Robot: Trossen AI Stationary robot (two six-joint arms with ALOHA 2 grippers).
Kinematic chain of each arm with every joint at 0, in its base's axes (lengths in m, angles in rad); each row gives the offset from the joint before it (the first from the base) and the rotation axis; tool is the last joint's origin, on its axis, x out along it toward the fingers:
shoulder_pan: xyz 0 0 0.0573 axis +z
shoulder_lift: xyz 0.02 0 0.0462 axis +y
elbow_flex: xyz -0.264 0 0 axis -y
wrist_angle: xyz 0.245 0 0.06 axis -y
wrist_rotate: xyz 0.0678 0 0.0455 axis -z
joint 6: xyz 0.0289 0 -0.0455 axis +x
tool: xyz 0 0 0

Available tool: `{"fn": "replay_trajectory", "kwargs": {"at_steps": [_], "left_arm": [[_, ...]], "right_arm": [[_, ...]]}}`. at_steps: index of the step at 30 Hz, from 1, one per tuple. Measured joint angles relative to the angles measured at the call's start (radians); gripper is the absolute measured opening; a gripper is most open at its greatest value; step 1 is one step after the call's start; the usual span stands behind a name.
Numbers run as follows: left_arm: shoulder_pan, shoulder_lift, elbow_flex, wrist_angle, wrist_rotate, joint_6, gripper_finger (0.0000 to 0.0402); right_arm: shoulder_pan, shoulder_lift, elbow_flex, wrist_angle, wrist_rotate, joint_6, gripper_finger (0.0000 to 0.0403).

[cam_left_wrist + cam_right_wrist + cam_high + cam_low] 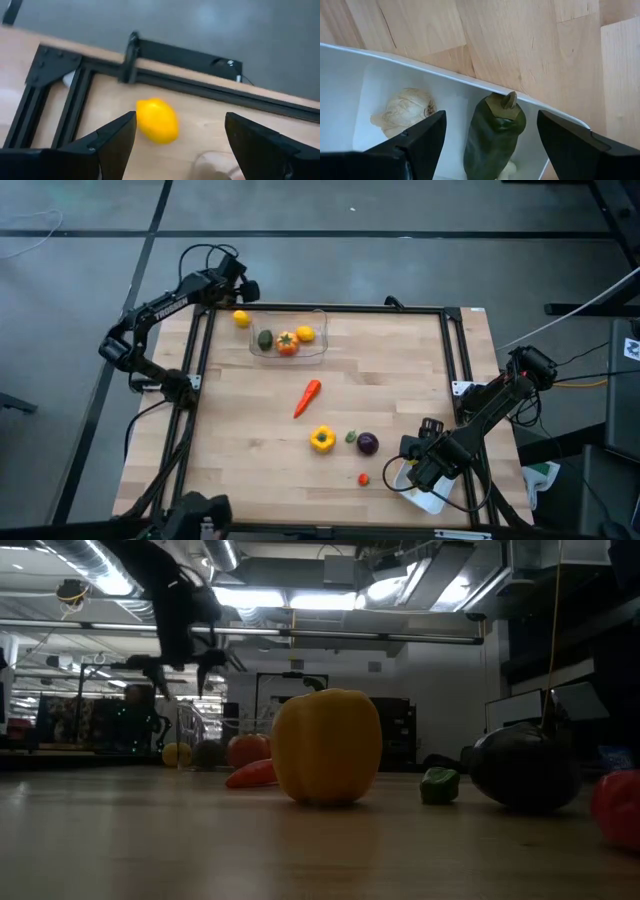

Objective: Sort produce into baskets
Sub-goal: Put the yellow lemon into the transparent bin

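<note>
Overhead, the left claw [243, 292] hung at the far left corner of the bench [400, 370], its jaws spread and empty, with a loose yellow lemon [241, 319] on the wood just beneath and between them. Beside that lemon stood the clear tub [321, 320], which held a green piece [265, 339], an orange tomato [287, 344] and a second yellow piece [305, 334].

At the near right corner the right claw [418, 467] hovered over the white tray [428, 502], jaws likewise released and gripping nothing; its wrist view showed a white garlic [402, 113] and a dark green vegetable [495, 135] lying in the tray.

Still out on the open bench were the red carrot-like piece [307, 398], the yellow pepper [322, 439], a small green bit [351, 437], the purple ball [368, 443] and a small red piece [364, 478].

The step in hand looked like the left arm's pick of the loose lemon. To do it well, the claw should drop straight down so the lemon stays centred between the fingers [117, 140], close across its narrow waist rather than its pointed ends so it cannot squirt out, and keep clear of the black frame rail [190, 82] close by. A short lift and a sideways carry would bring it over the tub rim.
</note>
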Motion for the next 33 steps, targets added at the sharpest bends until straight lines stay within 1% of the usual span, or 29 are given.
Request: {"fn": "replay_trajectory", "kwargs": {"at_steps": [7, 14, 21, 28, 33], "left_arm": [[0.039, 0.031, -0.061, -0.014, 0.026, -0.071, 0.0298], [0.055, 0.114, -0.076, 0.001, 0.064, -0.142, 0.0298], [0.056, 0.209, -0.076, 0.088, 0.110, -0.203, 0.0298], [0.072, 0.283, -0.076, 0.102, 0.113, -0.221, 0.0298], [0.081, 0.310, -0.076, 0.116, 0.103, -0.245, 0.0298]], "right_arm": [[0.000, 0.000, 0.000, 0.000, 0.000, 0.000, 0.0310], [0.000, 0.000, 0.000, -0.001, 0.009, 0.000, 0.0310], [0.000, 0.000, 0.000, -0.001, 0.026, 0.000, 0.0310], [0.000, 0.000, 0.000, -0.001, 0.026, 0.000, 0.0310], [0.000, 0.000, 0.000, -0.001, 0.026, -0.001, 0.0310]]}}
